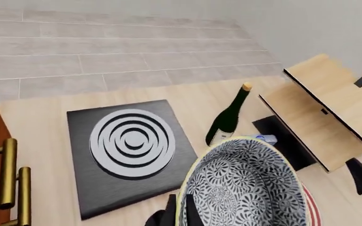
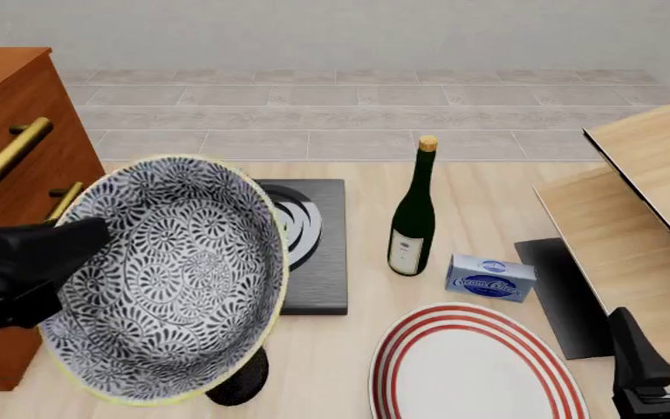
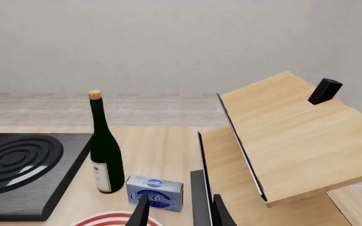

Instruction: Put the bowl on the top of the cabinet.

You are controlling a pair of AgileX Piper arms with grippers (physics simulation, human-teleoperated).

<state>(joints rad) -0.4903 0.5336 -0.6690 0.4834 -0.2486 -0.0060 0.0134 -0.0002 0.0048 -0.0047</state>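
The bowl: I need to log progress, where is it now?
In the front view the bowl is at left, held tilted by the left claw, beside the cabinet.

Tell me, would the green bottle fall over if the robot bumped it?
Probably, yes. The bottle is tall and narrow on a small base, so a push near its neck would likely tip it. Once down, its round body could roll toward the plate or the blue box. It looks like glass, so likely slippery and breakable.

The cabinet (image 2: 10, 157) stands far left; right of it the hob (image 2: 311, 249), bottle (image 2: 412, 218), box (image 2: 490, 278), boards (image 2: 638, 227); plate (image 2: 469, 371) nearest.
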